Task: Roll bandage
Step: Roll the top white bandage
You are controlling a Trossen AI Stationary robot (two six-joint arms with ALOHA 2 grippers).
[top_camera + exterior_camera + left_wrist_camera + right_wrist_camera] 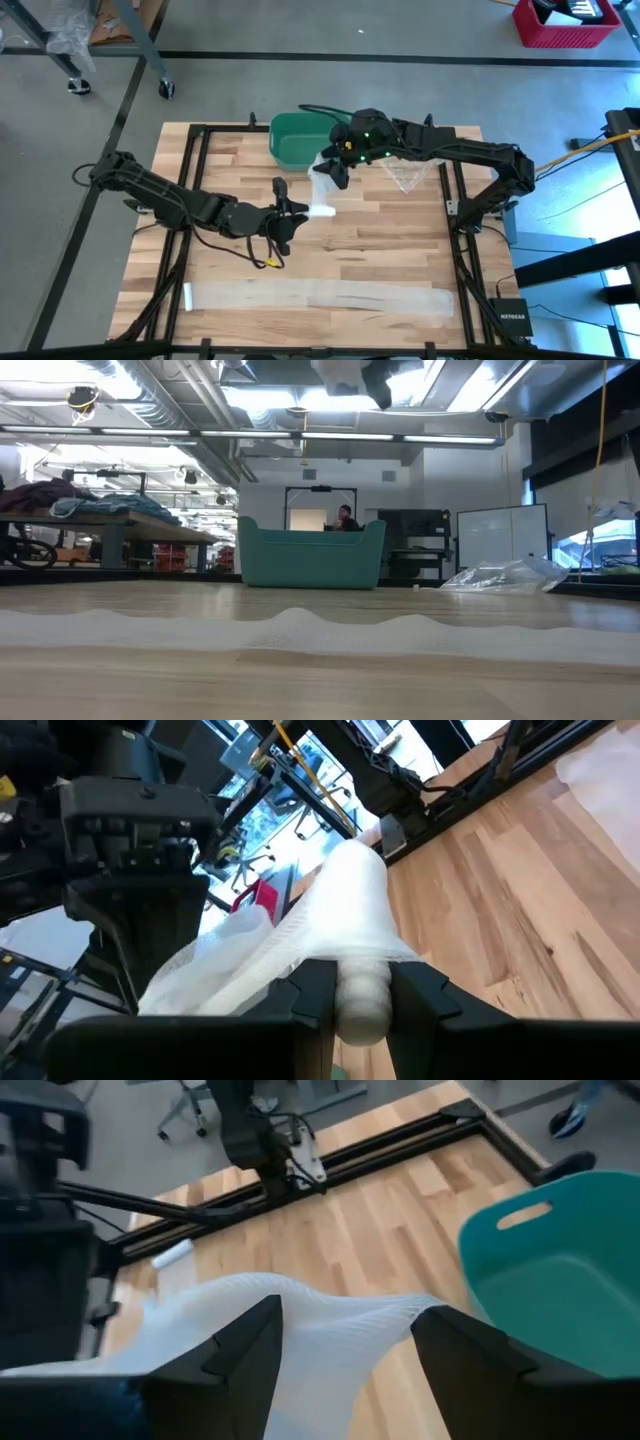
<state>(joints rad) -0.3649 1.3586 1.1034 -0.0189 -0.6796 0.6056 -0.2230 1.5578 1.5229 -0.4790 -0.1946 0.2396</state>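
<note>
- Where the far edge of the wooden tabletop [380, 250] meets the floor, a teal bin [300, 140] stands upright; nothing can be made out inside it, and the right wrist view shows only bare teal wall.
- Just beside the bin, toward the right arm's base, a crumpled clear plastic bag [405, 178] lies on the wood; its contents cannot be told.
- Left pincer [300, 212] sits near the middle of the tabletop, clenched on the rolled end of the bandage [362, 1005], the small white roll pinched between its two dark fingers in the left wrist view.
- From that roll the white gauze rises as a loose, twisted strip toward the right pincer [330, 168], which hangs above the tabletop beside the bin.
- Right pincer's fingers stand wide apart, with the gauze draped between and across them; whether they press on it cannot be told.
- Along the near edge of the tabletop a long flat gauze strip [320, 297] lies stretched out, well apart from both pincers.
</note>
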